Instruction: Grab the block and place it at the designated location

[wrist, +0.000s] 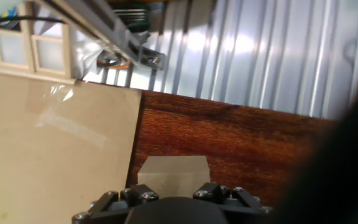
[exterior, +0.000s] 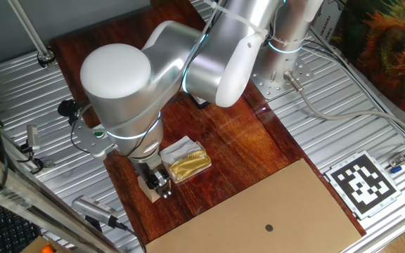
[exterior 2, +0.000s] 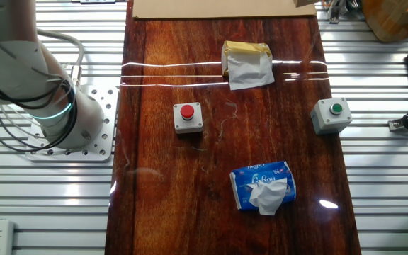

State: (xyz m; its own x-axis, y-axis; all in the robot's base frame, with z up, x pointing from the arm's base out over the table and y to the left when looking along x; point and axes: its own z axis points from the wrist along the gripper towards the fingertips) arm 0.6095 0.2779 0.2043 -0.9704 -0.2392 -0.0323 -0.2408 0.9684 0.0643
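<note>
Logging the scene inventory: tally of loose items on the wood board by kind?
Button boxes: 2, red and green
Tissue packs: 2, gold and blue
Wooden block: 1, at the gripper
Total: 5

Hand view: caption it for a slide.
Pincer holding the block above the dark wooden board, beside the cardboard sheet.

Button boxes, tissue pack, gold packet.
</note>
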